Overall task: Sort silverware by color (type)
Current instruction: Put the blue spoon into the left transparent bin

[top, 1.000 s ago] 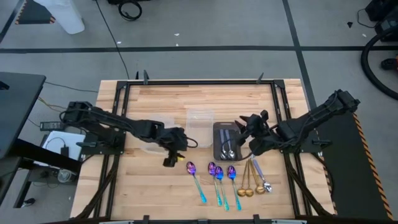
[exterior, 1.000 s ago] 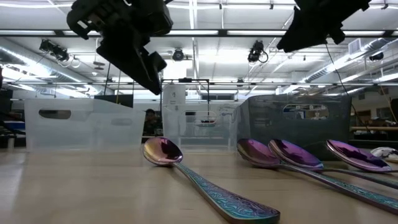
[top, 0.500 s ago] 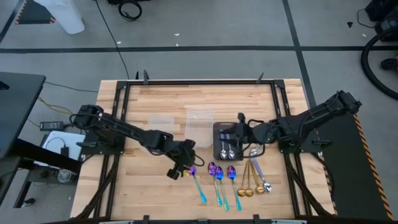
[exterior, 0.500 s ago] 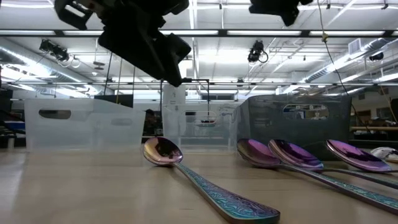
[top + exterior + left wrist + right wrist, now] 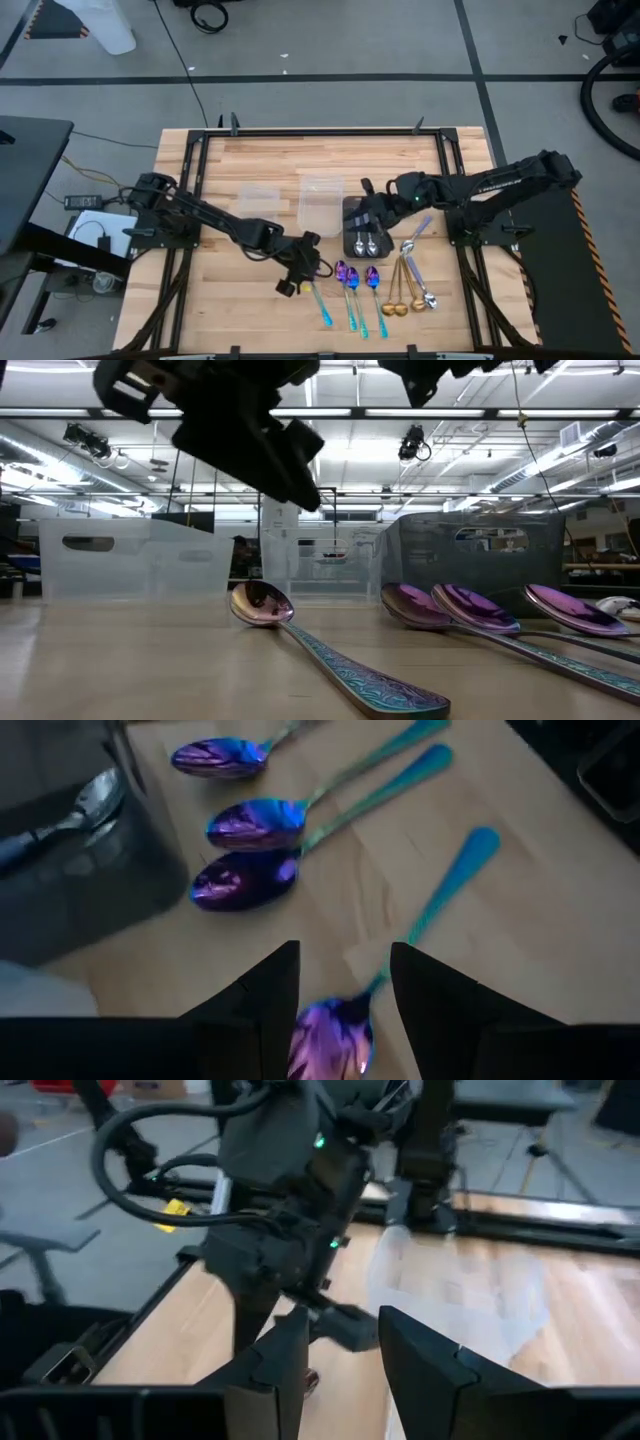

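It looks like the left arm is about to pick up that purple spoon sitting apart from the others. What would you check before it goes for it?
1. Left gripper open: ok, its fingers stand apart.
2. Left gripper lined up with the lone purple spoon: ok, the bowl shows between the fingers in the left wrist view.
3. Fingers down at the spoon: not yet, they still hang well above the table.
4. Neighbouring three purple spoons out of the way: ok, they lie apart from it.
5. Right gripper clear of the left arm: ok, it is over by the dark tray.
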`<state>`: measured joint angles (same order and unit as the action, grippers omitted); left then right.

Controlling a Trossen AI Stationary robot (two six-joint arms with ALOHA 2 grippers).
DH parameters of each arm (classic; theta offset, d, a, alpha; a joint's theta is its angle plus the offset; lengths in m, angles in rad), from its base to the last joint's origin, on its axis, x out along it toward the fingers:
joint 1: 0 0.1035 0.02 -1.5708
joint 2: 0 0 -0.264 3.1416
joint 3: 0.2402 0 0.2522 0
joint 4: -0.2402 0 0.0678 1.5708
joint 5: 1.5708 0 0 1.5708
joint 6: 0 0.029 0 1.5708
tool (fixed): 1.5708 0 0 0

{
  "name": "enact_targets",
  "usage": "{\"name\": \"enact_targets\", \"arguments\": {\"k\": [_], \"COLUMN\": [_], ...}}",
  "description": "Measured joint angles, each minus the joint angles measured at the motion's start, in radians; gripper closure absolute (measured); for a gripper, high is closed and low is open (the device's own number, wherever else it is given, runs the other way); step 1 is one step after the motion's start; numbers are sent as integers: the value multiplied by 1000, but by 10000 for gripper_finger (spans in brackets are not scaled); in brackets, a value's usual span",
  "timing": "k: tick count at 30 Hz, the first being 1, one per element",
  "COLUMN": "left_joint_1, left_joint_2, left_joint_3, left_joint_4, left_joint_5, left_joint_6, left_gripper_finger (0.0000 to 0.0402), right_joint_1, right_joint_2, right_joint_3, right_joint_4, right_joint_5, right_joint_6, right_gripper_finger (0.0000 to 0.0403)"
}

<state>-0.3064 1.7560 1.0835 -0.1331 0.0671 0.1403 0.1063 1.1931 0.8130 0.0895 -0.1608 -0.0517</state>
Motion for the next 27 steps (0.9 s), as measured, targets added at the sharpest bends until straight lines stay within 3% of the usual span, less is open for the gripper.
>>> {"name": "enact_targets", "arguments": {"k": [5,15,22,27], "left_joint_1": [-20,-21,-39,-36], "left_joint_2": [28,124,173,208], "left_joint_3": [51,191,234,240], "left_joint_4": [-34,-184,-294,-260], "left_joint_5": [-1,58,69,64], "left_joint_6": [-32,-23,88,186], "left_gripper_finger": [234,235,235,240], "right_joint_1": [-38,-44,-44,-26], "right_joint_2": [-11,-61,-108,-97], "right_joint_3": [-73,-203,-221,-224], "right_joint_4": [56,239,195,158], "right_joint_5": [-53,-36,129,177], "right_joint_6": [12,58,84,94], "right_gripper_finger": [270,270,271,271]}}
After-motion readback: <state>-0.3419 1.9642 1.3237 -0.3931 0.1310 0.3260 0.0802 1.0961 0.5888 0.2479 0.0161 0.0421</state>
